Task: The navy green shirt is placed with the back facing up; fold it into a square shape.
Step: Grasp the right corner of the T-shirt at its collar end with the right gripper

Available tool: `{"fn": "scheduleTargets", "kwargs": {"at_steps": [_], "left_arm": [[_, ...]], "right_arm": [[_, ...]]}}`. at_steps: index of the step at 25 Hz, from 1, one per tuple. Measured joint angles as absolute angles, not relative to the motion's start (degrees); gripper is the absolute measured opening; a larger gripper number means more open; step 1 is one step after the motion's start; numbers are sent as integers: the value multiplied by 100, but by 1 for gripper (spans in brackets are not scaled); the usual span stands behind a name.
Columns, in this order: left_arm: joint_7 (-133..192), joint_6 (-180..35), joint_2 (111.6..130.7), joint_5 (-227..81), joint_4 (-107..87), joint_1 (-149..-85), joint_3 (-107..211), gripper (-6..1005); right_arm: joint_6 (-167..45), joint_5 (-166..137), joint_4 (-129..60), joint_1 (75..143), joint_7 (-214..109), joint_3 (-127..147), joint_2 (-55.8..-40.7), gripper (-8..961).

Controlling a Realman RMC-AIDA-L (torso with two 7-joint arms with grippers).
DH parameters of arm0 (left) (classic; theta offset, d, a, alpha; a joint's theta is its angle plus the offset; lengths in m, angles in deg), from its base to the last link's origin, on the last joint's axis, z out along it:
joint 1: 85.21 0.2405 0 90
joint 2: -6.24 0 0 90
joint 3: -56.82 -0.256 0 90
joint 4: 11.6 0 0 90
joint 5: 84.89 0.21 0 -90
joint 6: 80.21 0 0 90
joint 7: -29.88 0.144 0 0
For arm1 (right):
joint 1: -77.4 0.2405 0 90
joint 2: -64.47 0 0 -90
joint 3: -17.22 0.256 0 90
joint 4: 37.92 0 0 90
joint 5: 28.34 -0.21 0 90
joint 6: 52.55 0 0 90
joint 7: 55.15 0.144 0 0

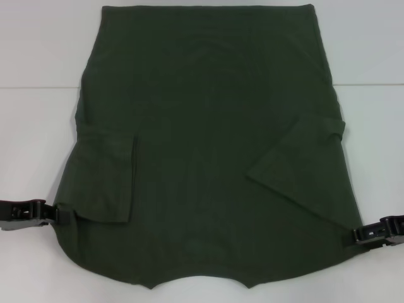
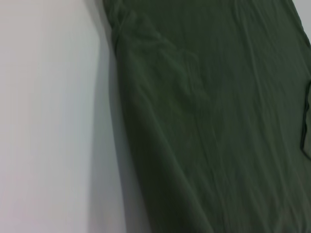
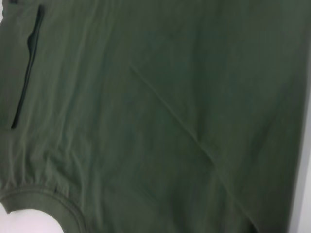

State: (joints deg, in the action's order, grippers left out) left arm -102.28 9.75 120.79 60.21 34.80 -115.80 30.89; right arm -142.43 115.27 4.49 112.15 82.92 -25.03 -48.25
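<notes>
At the left edge of the white bench (image 1: 38,57), the left gripper (image 1: 55,214) touches the side edge of the navy green shirt (image 1: 208,113) near its shoulder; its jaws are closed on the cloth. Spread flat across the bench's middle, the shirt lies with collar nearest the robot and hem farthest. Both short sleeves are folded inward onto the plain back. On the right, the right gripper (image 1: 357,236) meets the opposite side edge; whether its jaws are open or closed cannot be judged.

white table (image 1: 38,139), pale seam across it
</notes>
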Motion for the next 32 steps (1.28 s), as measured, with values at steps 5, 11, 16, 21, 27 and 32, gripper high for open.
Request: {"fn": "scheduleTargets", "kwargs": {"at_steps": [5,11,16,21,27,32], "left_arm": [[-10223,990,12082,6013,3480,-11580,3089,33],[-10222,990,12084,6012,3481,-11580,3089,33],[-10222,986,12084,6012,3481,-11582,3089,33],[-10222,979,12080,6000,3481,-11593,3089,33],[-10209,978,12077,5929,3481,-11589,3083,34],[-10196,978,12075,5925,3480,-11584,3089,34]], "right_arm": [[-14196,11527,389,11288,8297,-2588,-4851,866],[-14142,11527,284,11353,8284,-2622,-4853,867],[-14139,11513,283,11358,8283,-2603,-4851,867],[-14139,11496,265,11449,8268,-2628,-4896,867],[-14134,11513,157,11614,8242,-2631,-4957,867],[-14125,11508,155,11661,8258,-2630,-4969,867]]}}
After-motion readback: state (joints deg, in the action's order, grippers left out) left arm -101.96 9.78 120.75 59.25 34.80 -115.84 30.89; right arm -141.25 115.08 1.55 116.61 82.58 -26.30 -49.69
